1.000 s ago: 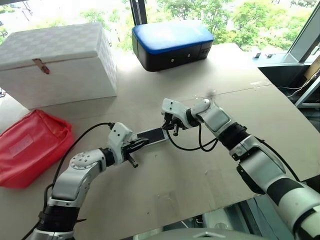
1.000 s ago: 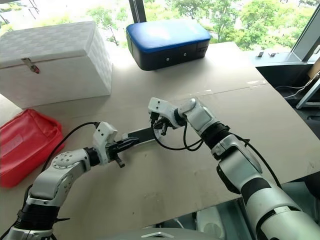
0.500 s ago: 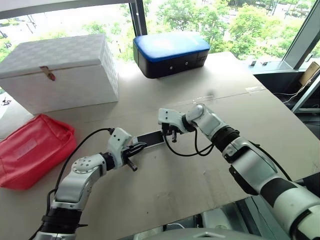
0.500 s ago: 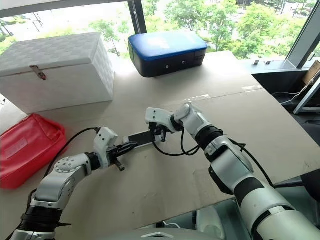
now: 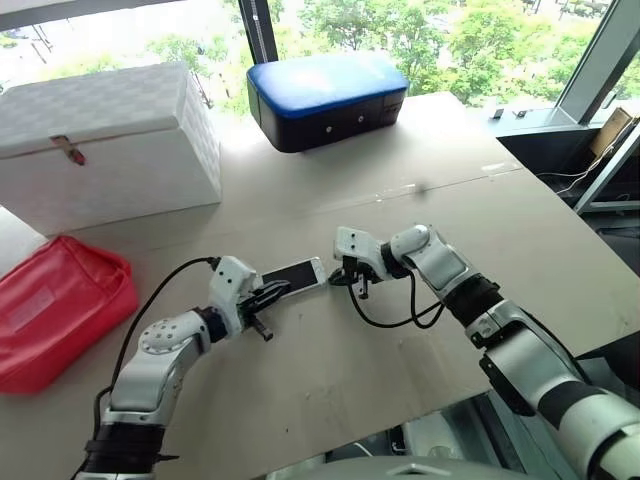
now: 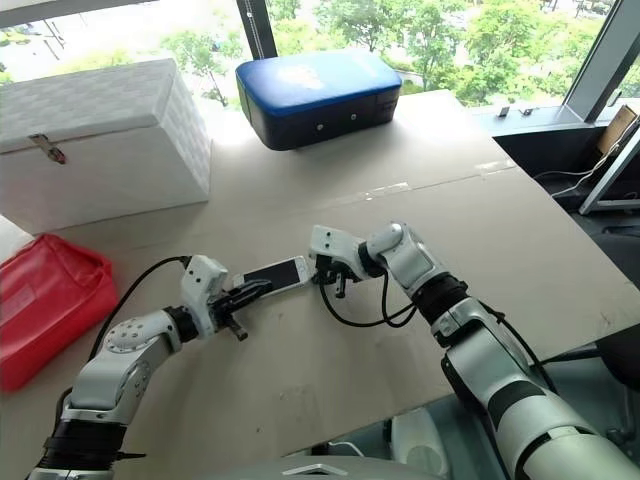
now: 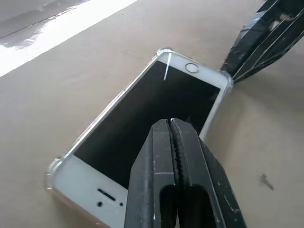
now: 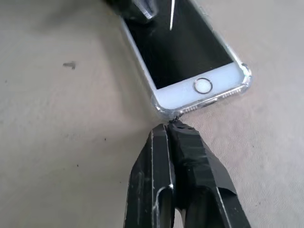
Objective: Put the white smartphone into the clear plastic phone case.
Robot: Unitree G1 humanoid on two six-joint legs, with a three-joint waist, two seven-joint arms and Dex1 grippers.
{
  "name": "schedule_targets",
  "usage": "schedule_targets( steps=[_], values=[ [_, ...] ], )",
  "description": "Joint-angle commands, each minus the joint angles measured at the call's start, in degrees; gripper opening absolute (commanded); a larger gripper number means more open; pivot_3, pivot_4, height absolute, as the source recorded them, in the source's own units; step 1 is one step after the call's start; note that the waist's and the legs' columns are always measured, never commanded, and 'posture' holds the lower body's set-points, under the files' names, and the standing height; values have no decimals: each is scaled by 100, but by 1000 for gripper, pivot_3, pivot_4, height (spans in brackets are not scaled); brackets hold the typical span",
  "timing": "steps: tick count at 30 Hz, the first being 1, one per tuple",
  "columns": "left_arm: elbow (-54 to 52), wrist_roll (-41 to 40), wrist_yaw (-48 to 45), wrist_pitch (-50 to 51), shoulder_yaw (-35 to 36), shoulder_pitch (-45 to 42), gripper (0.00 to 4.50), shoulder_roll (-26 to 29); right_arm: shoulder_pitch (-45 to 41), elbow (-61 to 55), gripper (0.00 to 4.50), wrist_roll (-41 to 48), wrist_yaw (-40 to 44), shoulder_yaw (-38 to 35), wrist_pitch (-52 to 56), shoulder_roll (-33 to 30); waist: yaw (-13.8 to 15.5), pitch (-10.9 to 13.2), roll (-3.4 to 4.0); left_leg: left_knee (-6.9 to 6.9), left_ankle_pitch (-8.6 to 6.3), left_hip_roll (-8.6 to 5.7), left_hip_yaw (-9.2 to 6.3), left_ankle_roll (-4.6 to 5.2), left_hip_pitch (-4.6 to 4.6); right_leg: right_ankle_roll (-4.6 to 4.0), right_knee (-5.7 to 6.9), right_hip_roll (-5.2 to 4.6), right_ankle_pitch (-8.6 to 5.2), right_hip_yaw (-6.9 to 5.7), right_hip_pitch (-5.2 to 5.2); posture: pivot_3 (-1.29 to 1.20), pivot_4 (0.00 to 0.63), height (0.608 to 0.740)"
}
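The white smartphone (image 5: 294, 273) lies screen up on the brown table, and the clear plastic phone case (image 7: 227, 79) shows as a thin transparent rim around its edges and corners. My left gripper (image 7: 172, 124) is shut, its black tips resting over the black screen near the earpiece end. My right gripper (image 8: 169, 127) is shut too, its tips touching the case corner (image 8: 164, 112) at the home-button end. In the head views the left gripper (image 5: 281, 289) and the right gripper (image 5: 340, 278) sit at opposite ends of the phone.
A white woven box (image 5: 110, 140) stands at the back left and a blue-topped dark case (image 5: 325, 97) at the back centre. A red pouch (image 5: 55, 305) lies at the left. Black cables (image 5: 385, 318) loop from both wrists. The table edge (image 5: 560, 345) runs along the right.
The whole picture has shifted, so the camera moved. My right gripper has come down lower, to the home-button end of the phone. The left gripper stays on the screen.
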Motion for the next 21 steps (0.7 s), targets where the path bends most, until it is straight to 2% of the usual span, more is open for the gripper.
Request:
schedule_targets(
  steps=[1, 2, 3, 6, 10, 11, 12, 14, 16, 21],
  values=[
    [-507, -378, 9, -348, 562, 336, 40, -201, 319, -1470, 0, 623, -598, -997, 53, -180, 13, 48, -8, 0, 0, 1, -15, 0, -18, 0, 0, 1, 0, -1, -18, 0, 150, 740],
    [-691, -649, 78, -309, 799, 389, 0, -302, 524, -1935, 560, 779, -713, -1256, 260, -317, 41, 79, -12, 0, 1, 1, -18, -1, -33, -1, 2, 2, 2, 1, -30, 0, 150, 740],
    [-875, -933, 188, -205, 1046, 435, 558, -390, 815, -2434, 878, 888, -723, -1423, 394, -542, 121, 85, -18, 1, 1, -1, -18, -2, -48, 3, 2, 0, 6, 2, -44, 0, 150, 740],
    [-1309, -1303, 414, -17, 1541, 679, 1819, -429, 1689, -3698, 2324, 1161, -801, -1786, 698, -1103, 241, 85, -20, 33, -3, -3, -52, -10, -167, -7, -10, -14, 30, -10, -116, 0, 150, 740],
    [-1768, -1811, 333, 261, 2112, 1306, 3760, -338, 2852, -5267, 4302, 1748, -888, -2373, 1352, -1714, 268, 92, -11, 40, -31, -17, -52, -37, -220, -6, -49, -45, 23, -9, -141, 0, 150, 740],
    [-1871, -1890, 276, 289, 2216, 1479, 4343, -304, 3158, -5630, 4500, 1936, -891, -2593, 1512, -1878, 257, 96, -9, 49, -40, -29, -44, -22, -233, 2, -48, -53, 20, -9, -154, 0, 150, 740],
    [-1922, -1935, 230, 293, 2281, 1591, 4432, -278, 3357, -5870, 4500, 2072, -921, -2721, 1626, -1979, 261, 103, -7, 54, -46, -38, -41, -16, -233, 11, -47, -61, 15, -6, -154, 0, 150, 740],
    [-2060, -2122, 181, 375, 2472, 1879, 4432, -224, 3899, -6293, 4500, 2234, -911, -3015, 1667, -2279, 271, 111, -14, 65, -59, -73, -47, 6, -236, 32, -44, -85, 3, -4, -153, 0, 150, 740],
    [-2217, -1843, 24, 200, 2534, 2326, 4432, -139, 4471, -6601, 4500, 2382, -828, -3343, 1581, -2600, 280, 116, -24, 77, -65, -82, -48, 17, -230, 55, -47, -93, -14, -3, -141, 0, 150, 740],
    [-2249, -1924, -231, 195, 2744, 3085, 4432, -152, 5423, -6701, 4500, 2370, -794, -3793, 1059, -3059, 282, 129, -40, 83, -66, -89, -46, 20, -215, 57, -41, -93, -43, -5, -128, 0, 150, 740]
  ],
)
